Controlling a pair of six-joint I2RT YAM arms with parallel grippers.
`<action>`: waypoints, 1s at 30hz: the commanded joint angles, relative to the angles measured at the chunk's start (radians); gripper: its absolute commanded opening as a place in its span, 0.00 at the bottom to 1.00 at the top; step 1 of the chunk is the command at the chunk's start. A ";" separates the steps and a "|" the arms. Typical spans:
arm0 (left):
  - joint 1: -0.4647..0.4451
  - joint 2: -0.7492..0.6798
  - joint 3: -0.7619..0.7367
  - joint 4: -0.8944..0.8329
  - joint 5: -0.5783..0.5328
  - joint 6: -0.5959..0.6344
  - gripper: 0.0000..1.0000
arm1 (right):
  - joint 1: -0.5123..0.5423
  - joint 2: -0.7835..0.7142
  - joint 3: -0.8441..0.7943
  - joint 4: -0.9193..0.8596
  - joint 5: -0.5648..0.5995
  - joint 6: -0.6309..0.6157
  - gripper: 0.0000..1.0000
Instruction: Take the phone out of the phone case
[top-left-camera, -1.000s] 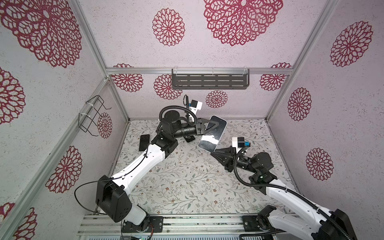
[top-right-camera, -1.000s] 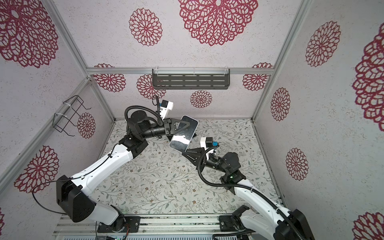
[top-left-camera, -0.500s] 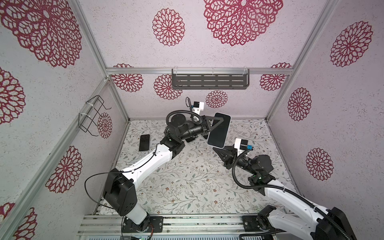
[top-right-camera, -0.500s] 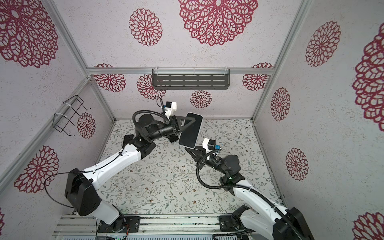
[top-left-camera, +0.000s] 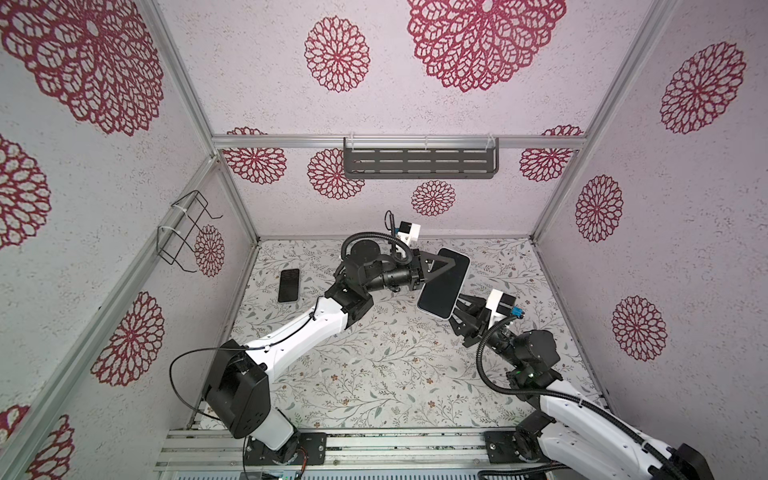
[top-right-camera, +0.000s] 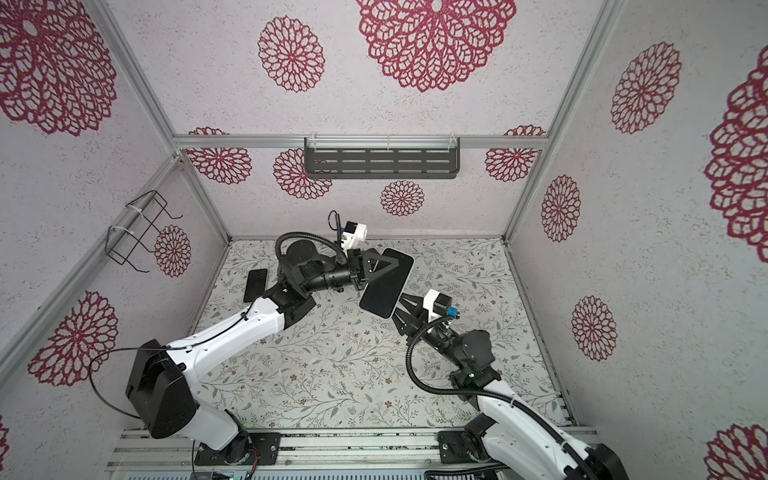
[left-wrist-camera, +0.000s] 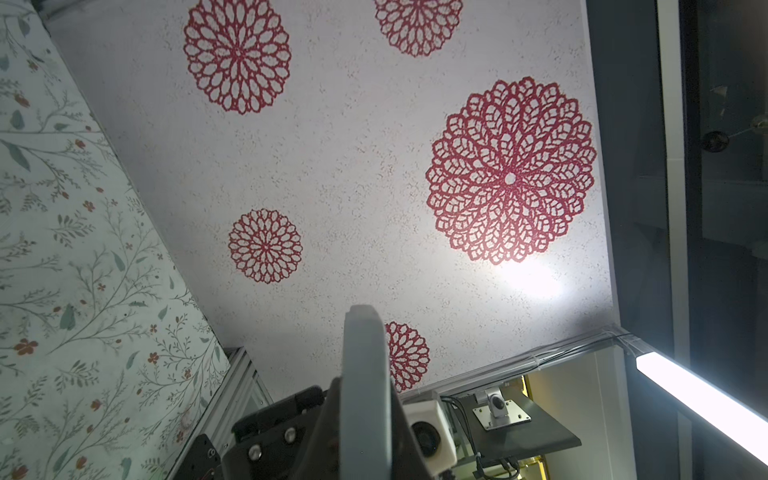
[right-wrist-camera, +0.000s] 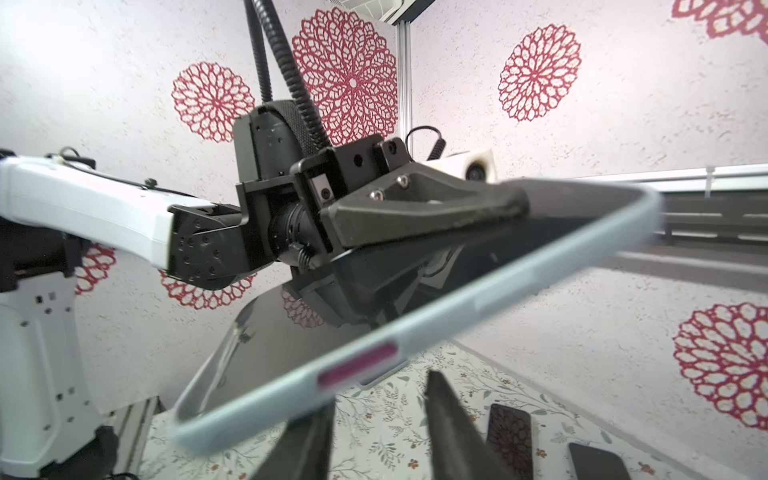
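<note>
The phone, dark screen up inside a pale blue-grey phone case with a magenta side button, hangs tilted above the table's back middle. My left gripper is shut on it across the flat faces; one finger lies on the screen. In the left wrist view the case edge stands between the jaws. My right gripper sits just under the phone's lower end. It is open, its fingers apart, holding nothing.
A second dark phone lies flat on the floral table at the back left. Two dark phones show on the table in the right wrist view. A grey shelf and a wire rack hang on the walls.
The left arm swung the cased phone toward the right and front, then tipped its lower end down. The right gripper shifted under that end and opened from shut.
</note>
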 joint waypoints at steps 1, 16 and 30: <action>0.031 -0.074 0.055 -0.017 0.054 0.088 0.00 | -0.006 -0.051 0.057 -0.123 0.012 0.095 0.54; 0.096 -0.090 0.352 -0.740 0.163 0.774 0.00 | -0.031 0.124 0.317 -0.281 -0.462 0.366 0.79; 0.095 -0.051 0.351 -0.647 0.181 0.736 0.00 | 0.019 0.221 0.307 -0.094 -0.467 0.433 0.62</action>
